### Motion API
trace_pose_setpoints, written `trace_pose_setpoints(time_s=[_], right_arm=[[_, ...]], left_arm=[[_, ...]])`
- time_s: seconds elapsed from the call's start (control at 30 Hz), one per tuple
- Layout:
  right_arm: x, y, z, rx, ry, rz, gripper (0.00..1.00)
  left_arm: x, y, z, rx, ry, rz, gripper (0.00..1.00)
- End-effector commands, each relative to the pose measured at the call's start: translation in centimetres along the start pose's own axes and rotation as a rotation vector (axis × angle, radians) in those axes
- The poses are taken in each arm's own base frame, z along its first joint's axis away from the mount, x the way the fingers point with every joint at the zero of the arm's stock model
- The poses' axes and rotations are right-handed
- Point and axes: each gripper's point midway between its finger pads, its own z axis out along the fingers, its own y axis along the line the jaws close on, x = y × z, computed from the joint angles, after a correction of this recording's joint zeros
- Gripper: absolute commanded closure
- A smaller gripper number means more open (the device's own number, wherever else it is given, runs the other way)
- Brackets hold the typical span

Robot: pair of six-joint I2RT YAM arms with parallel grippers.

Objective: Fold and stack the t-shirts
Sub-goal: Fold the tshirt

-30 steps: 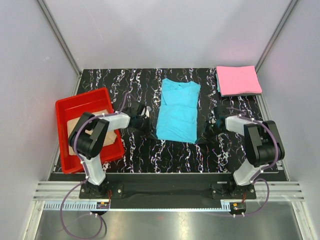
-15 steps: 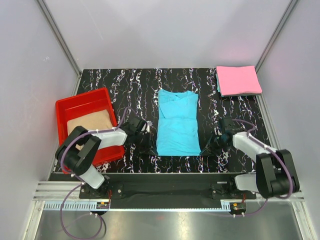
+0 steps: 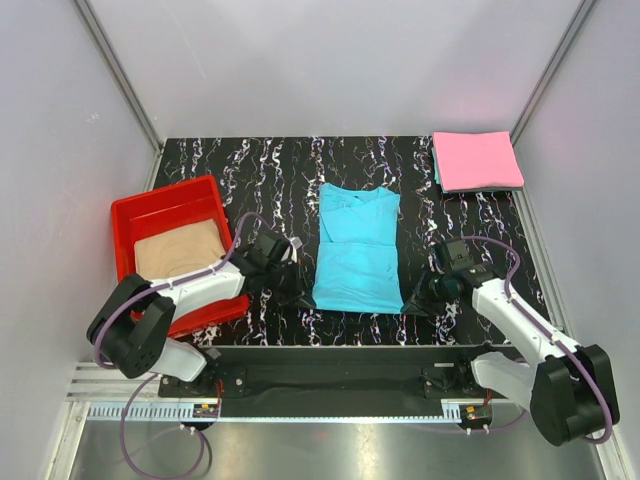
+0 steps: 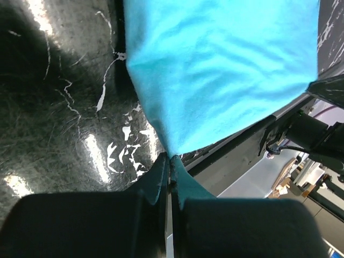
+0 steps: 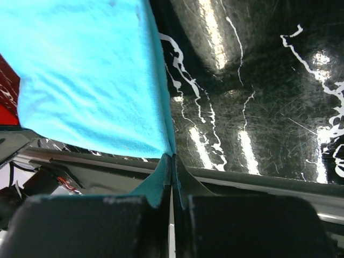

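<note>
**While both grippers pinch the near hem: turquoise shirt ready for the lengthwise fold**

As seen from the top external camera, the turquoise-blue cloth t-shirt [image 3: 357,250] lies at the middle of the black marbled table [image 3: 260,170] with its near edge lifted slightly by both grippers. Its long axis runs from the near edge to the far edge, with the collar at the far end. The left gripper [image 3: 300,290] sits at the near-left hem corner and the right gripper [image 3: 412,297] at the near-right corner. Each arm is nearest its own corner, and the whole shirt lies beyond both grippers. By judgement, the next fold carries the hem along that axis toward the collar, both corners moving together. A folded pink cloth t-shirt [image 3: 476,160] rests at the far-right corner. A tan-beige cloth t-shirt [image 3: 180,248] lies in the red plastic tray [image 3: 165,195] on the left.

From the left wrist camera, the left gripper [image 4: 170,158] has its fingers pressed together on a point of turquoise cloth [image 4: 226,59], which fans out away from the tips.

From the right wrist camera, the right gripper [image 5: 172,158] is likewise clamped on the hem corner [image 5: 86,86], with the cloth spreading to one side.

No brand, label or legible writing appears in any view.
</note>
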Motion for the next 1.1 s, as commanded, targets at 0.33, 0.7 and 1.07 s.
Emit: trace_pose_setpoints(time_s=[0.33,0.7,1.07], right_arm=[[-0.1,0.7,-1.7,-0.005,-0.065,-0.028,1.0],[1.8,1.5,-2.5,-0.007,-0.071,-0.035,1.0],[-2.7,5.8,-5.8,-0.01,-0.199,-0.139,1.0]], left_arm=[[-0.6,-2.0,-2.4,0.013,-0.074,0.003,1.0],[1.2,-2.7,-2.9,0.023,-0.053,0.035,1.0],[-4.7,-6.1,-4.9,-0.008,-0.129,0.103,1.0]])
